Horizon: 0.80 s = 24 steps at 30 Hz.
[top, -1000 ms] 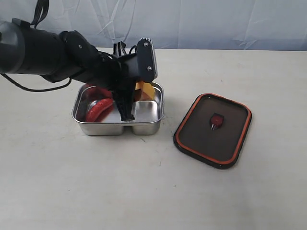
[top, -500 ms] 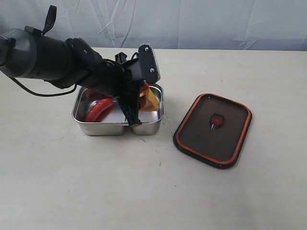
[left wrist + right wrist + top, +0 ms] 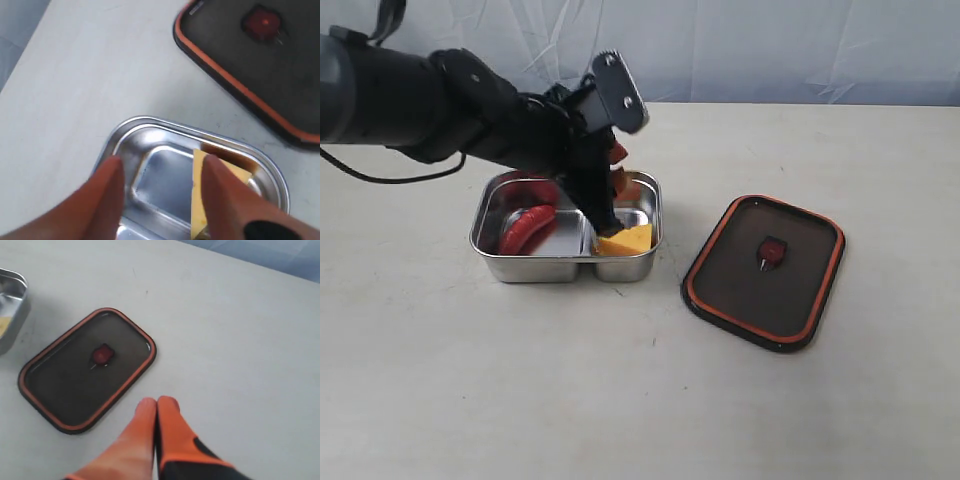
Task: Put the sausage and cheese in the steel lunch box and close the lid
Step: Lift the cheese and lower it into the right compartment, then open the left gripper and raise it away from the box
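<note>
The steel lunch box (image 3: pixel 490 215) stands left of the middle of the table. The red sausage (image 3: pixel 525 228) lies in its left compartment. In the right compartment the yellow cheese (image 3: pixel 625 240) leans against the front wall. My left gripper (image 3: pixel 603 205) hovers open above the right compartment, holding nothing. In the left wrist view the cheese (image 3: pixel 197 194) sits beside one of my fingers (image 3: pixel 227 200), inside the lunch box (image 3: pixel 150 120). The dark lid (image 3: pixel 765 270) lies flat on the table to the right. My right gripper (image 3: pixel 157 402) is shut and empty, well away from the lid (image 3: pixel 87 370).
The left arm's dark bulk reaches in from the upper left over the lunch box. A pale backdrop hangs behind the table's far edge. Bare tabletop separates the lunch box and the lid.
My left gripper has opened and lifted a little. The cheese has dropped from between its fingers into the right compartment. The lid and the sausage have not moved.
</note>
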Available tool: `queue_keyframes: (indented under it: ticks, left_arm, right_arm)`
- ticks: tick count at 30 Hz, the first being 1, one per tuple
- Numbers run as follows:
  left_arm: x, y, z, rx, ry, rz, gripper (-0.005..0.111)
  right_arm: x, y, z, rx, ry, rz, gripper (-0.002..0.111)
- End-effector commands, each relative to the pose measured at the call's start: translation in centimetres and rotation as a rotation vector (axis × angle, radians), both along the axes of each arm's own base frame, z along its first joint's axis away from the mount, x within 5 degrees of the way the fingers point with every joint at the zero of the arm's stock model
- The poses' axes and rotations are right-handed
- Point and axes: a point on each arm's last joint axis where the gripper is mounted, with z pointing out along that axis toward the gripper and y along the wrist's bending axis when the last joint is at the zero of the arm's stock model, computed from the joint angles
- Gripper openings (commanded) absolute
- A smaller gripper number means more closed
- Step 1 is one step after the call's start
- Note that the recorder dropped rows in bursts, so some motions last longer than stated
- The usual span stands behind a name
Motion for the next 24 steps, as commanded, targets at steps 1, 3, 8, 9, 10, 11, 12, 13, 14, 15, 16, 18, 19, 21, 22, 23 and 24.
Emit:
queue_keyframes:
  ticks: [1,3,8,9,10,11,12,13,14,15,16,18,19,21,22,23,24]
  left_arm:
    - [-0.2,2.1,3.1,-0.125,0.102,0.146,0.014]
    - [-0.4,3.3,3.6,-0.117,0.165,0.173,0.001]
    - [-1.1,6.7,4.6,-0.074,0.323,0.307,0.0]
    - [-1.2,7.3,4.9,-0.06,0.333,0.324,0.0]
    - [-1.3,7.9,5.2,-0.047,0.335,0.332,0.0]
    - [-1.6,8.3,5.7,-0.047,0.336,0.333,0.0]
    - [-1.8,8.6,6.2,-0.059,0.334,0.338,0.0]
    - [-1.9,8.7,6.7,-0.073,0.327,0.341,0.0]
    - [-2.2,8.7,7.2,-0.087,0.317,0.341,0.0]
    - [-2.4,8.7,7.8,-0.101,0.307,0.341,0.0]
    - [-2.6,8.8,8.2,-0.109,0.295,0.34,0.0]
    - [-3.0,8.9,8.9,-0.127,0.286,0.337,0.0]
    - [-3.2,8.8,9.2,-0.142,0.289,0.337,0.0]
    - [-3.6,8.8,9.4,-0.154,0.31,0.329,0.0]
    - [-3.7,8.8,9.5,-0.151,0.317,0.325,0.0]
    - [-3.8,8.8,9.4,-0.147,0.326,0.321,0.0]
    - [-3.9,8.8,9.4,-0.143,0.336,0.317,0.0]
  right_arm:
    - [4.2,0.7,-2.5,-0.094,0.049,-0.134,0.0]
    - [6.3,0.5,-4.1,-0.106,0.084,-0.202,0.0]
    - [11.3,-0.8,-8.3,-0.024,0.176,-0.308,0.001]
    - [12.3,-1.4,-9.4,-0.015,0.205,-0.335,0.002]
    - [13.0,-1.8,-10.5,-0.015,0.238,-0.347,0.004]
    - [13.7,-2.3,-11.6,-0.006,0.275,-0.358,0.008]
    - [14.4,-2.6,-12.7,0.007,0.308,-0.362,0.012]
    - [14.8,-2.9,-13.5,0.03,0.333,-0.364,0.017]
    - [15.4,-2.9,-14.5,0.048,0.358,-0.353,0.023]
    - [15.9,-2.9,-15.5,0.065,0.373,-0.345,0.03]
    - [16.4,-2.8,-16.4,0.073,0.387,-0.337,0.036]
    - [17.1,-2.6,-17.8,0.082,0.402,-0.336,0.044]
    - [17.4,-2.5,-18.6,0.085,0.409,-0.336,0.047]
    - [17.9,-2.3,-20.0,0.09,0.427,-0.335,0.049]
    - [18.2,-2.3,-20.6,0.09,0.432,-0.334,0.049]
    - [18.4,-2.2,-21.0,0.09,0.434,-0.333,0.049]
    - [18.6,-2.2,-21.5,0.094,0.433,-0.333,0.049]
